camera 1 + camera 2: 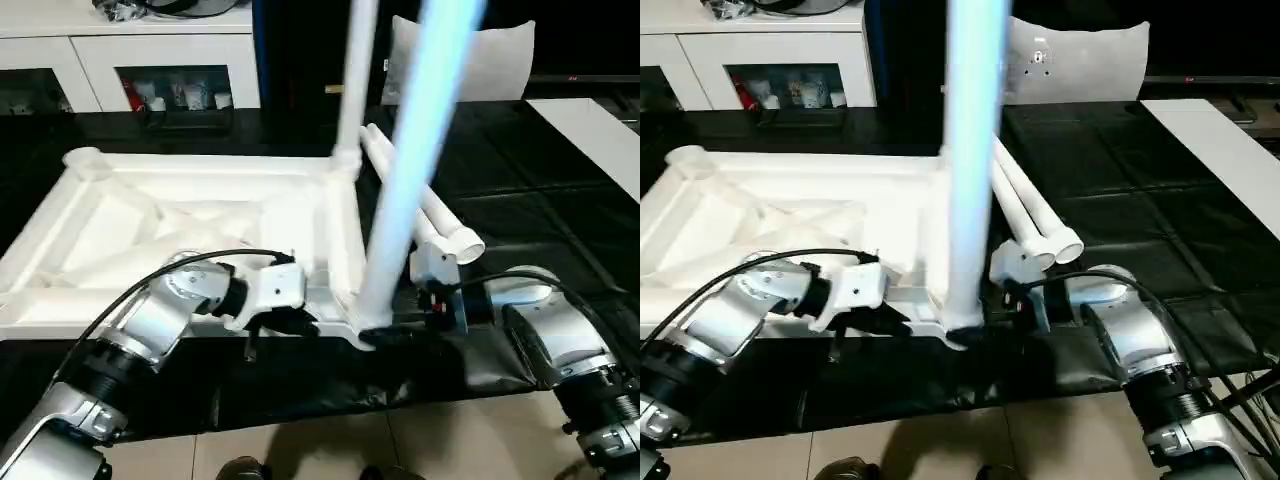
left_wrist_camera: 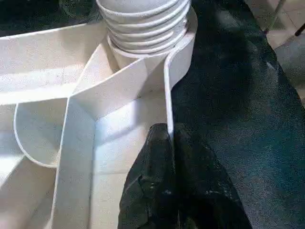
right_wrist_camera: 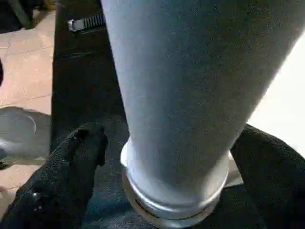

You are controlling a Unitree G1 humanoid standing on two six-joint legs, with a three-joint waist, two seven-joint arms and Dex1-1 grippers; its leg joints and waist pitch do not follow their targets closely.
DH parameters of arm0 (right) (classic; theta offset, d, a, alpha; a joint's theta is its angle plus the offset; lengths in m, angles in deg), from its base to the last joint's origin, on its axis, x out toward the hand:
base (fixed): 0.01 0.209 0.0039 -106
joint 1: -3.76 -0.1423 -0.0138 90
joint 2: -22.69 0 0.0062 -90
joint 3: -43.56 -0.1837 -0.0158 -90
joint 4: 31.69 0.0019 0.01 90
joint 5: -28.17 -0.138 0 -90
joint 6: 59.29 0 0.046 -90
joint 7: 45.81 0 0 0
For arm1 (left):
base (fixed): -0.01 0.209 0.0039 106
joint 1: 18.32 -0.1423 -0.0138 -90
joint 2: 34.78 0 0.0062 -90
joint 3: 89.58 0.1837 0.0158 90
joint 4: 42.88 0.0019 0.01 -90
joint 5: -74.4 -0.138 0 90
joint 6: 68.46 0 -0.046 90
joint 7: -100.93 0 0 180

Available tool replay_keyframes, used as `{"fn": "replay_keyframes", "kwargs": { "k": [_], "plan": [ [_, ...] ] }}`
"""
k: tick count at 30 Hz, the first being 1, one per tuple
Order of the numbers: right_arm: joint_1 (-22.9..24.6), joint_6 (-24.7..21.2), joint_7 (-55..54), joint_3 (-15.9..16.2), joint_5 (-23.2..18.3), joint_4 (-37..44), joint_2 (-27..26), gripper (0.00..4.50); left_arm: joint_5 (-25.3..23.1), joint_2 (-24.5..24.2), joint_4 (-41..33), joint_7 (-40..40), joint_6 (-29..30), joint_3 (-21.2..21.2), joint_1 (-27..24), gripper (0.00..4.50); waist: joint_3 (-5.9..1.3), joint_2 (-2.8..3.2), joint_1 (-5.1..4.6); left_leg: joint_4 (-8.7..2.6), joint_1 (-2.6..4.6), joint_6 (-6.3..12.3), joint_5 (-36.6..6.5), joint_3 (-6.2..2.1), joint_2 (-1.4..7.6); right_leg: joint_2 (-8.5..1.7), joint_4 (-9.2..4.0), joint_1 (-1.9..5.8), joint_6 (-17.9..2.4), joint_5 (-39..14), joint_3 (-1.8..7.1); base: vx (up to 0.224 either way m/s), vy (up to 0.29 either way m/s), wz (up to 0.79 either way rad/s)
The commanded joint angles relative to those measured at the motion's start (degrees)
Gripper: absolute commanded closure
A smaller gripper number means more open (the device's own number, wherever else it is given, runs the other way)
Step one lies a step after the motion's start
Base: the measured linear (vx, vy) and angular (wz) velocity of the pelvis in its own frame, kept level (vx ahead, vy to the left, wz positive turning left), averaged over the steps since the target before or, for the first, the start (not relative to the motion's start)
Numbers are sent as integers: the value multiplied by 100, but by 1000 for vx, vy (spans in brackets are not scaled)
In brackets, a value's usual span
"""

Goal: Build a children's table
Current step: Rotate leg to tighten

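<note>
L gripper [image 2: 170,143] clamped on rim of tabletop [image 1: 190,215], by near corner socket | R gripper [image 3: 167,167] spread wide, fingers [image 3: 71,162] flanking base of upright leg [image 1: 415,170] | tabletop laid underside-up on black mat [image 1: 520,220] | 2nd leg [image 1: 355,80] upright at far corner, 2 spare legs [image 1: 425,205] laid beside.

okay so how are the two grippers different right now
The left gripper is shut, pinching the tabletop's rim; the right gripper is open, its fingers either side of the near leg's base without squeezing. The left comes in from the left, the right from the right. Both work at the same near corner.
</note>
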Motion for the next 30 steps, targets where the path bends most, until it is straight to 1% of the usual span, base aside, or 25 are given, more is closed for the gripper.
{"fn": "replay_keyframes", "kwargs": {
  "k": [1,3,4,7,9,11,12,14,15,16,17,18,19,20,21,22,23,24,25,26,27,28,29,30],
  "plan": [
    [-21,-108,81,-9,-71,68,41,32,44,5,-71,102,-229,-9,232,450,-462,1,-8,-402,73,208,-1513,-69,248,-389,-442,325,-1021,-2185,258,0,0,0],
    [-38,-152,96,-5,-111,51,28,59,38,15,-18,125,-283,-11,251,450,-465,5,-8,-403,76,196,-1521,-71,251,-387,-445,323,-1010,-2197,255,0,0,0],
    [-47,-181,131,8,-140,41,32,59,32,29,27,138,-321,-14,265,450,-464,3,-10,-405,70,191,-1515,-73,252,-386,-439,326,-1008,-2192,255,0,0,0],
    [-49,-175,155,13,-145,30,34,71,32,36,65,144,-355,-11,276,450,-467,2,-4,-400,80,191,-1503,-67,250,-385,-444,318,-1008,-2203,256,0,0,0],
    [-46,-165,170,11,-145,12,34,96,31,39,101,139,-383,-7,285,450,-473,0,1,-400,75,193,-1461,-69,252,-387,-432,325,-1019,-2149,256,0,0,0],
    [-37,-189,164,0,-149,1,24,105,34,40,121,135,-399,-15,286,450,-472,6,2,-401,80,192,-1465,-68,258,-384,-429,318,-1044,-2103,257,0,0,0],
    [-33,-200,160,-3,-154,0,19,125,35,42,138,140,-414,-21,287,450,-473,3,5,-400,79,192,-1464,-67,256,-383,-425,321,-1051,-2087,256,0,0,0],
    [-18,-234,147,-12,-178,-2,-3,133,42,42,154,148,-422,-34,281,450,-476,2,6,-397,77,194,-1443,-65,254,-387,-423,323,-1061,-2055,259,0,0,0],
    [0,-277,144,-22,-221,-1,-33,153,51,40,158,150,-412,-45,270,450,-476,4,8,-395,76,200,-1430,-63,254,-384,-422,326,-1071,-2042,259,0,0,0],
    [4,-284,144,-23,-229,-1,-38,153,53,40,157,150,-409,-47,268,450,-473,3,7,-399,74,200,-1433,-65,256,-385,-419,327,-1071,-2049,257,0,0,0],
    [25,-336,90,-43,-264,9,-91,163,75,50,125,118,-332,-79,238,450,-476,4,9,-396,78,196,-1445,-64,256,-388,-423,324,-1069,-2060,258,0,0,0],
    [55,-437,-51,-81,-305,25,-192,167,118,73,50,42,-170,-140,182,450,-469,5,6,-399,71,194,-1444,-64,252,-389,-426,328,-1066,-2090,257,0,0,0],
    [55,-437,-51,-81,-305,25,-192,169,118,73,50,42,-170,-140,182,450,-468,6,6,-400,74,183,-1458,-64,252,-388,-427,325,-1060,-2119,255,0,0,0],
    [58,-556,-343,-150,-325,7,-373,174,171,135,-80,-124,98,-227,108,450,-457,29,5,-404,76,175,-1489,-69,251,-388,-433,318,-1051,-2160,253,0,0,0],
    [38,-703,-604,-180,-293,-19,-502,175,177,187,-176,-280,320,-283,61,450,-450,32,-38,-418,74,109,-1552,-78,258,-385,-431,319,-1067,-2192,254,0,0,0],
    [-5,-853,-936,-216,-224,-92,-652,175,180,259,-275,-457,566,-338,19,450,-444,28,-45,-419,74,82,-1574,-80,247,-384,-435,314,-1051,-2258,246,0,0,0],
    [-49,-958,-1257,-262,-168,-172,-813,176,176,347,-371,-652,820,-392,-20,450,-434,26,-88,-428,60,20,-1653,-94,231,-384,-442,335,-973,-2462,231,0,0,0],
    [-77,-1013,-1453,-292,-131,-226,-912,176,172,404,-426,-769,974,-425,-42,450,-430,26,-98,-424,73,14,-1696,-97,219,-385,-472,320,-916,-2608,221,0,0,0],
    [-111,-1088,-1644,-332,-121,-281,-1030,176,140,470,-470,-900,1091,-443,-53,450,-429,21,-132,-412,86,-2,-1713,-98,203,-383,-502,308,-835,-2770,217,0,0,0],
    [-139,-1157,-1802,-368,-120,-326,-1133,177,106,528,-505,-1014,1182,-454,-61,450,-431,28,-150,-414,87,-15,-1709,-105,208,-395,-503,307,-827,-2792,222,0,0,0],
    [-199,-1237,-2073,-399,-75,-431,-1297,177,92,685,-559,-1247,1408,-504,-68,450,-420,29,-223,-412,75,-14,-1774,-111,202,-379,-518,302,-791,-2875,206,0,0,0],
    [-240,-1300,-2263,-426,-34,-498,-1415,178,90,794,-600,-1412,1577,-539,-72,450,-424,26,-255,-404,87,-12,-1798,-113,196,-375,-529,290,-781,-2902,198,0,0,0],
    [-240,-1300,-2263,-426,-34,-498,-1415,178,90,794,-600,-1412,1577,-539,-72,450,-424,26,-255,-404,87,-12,-1798,-113,196,-375,-529,290,-781,-2902,198,0,0,0],
    [-432,-1514,-2994,-544,90,-817,-1811,178,-30,1236,-617,-2101,2079,-670,-13,450,-426,34,-294,-394,78,6,-1776,-108,190,-375,-529,294,-800,-2850,205,0,0,0]
  ]
}}
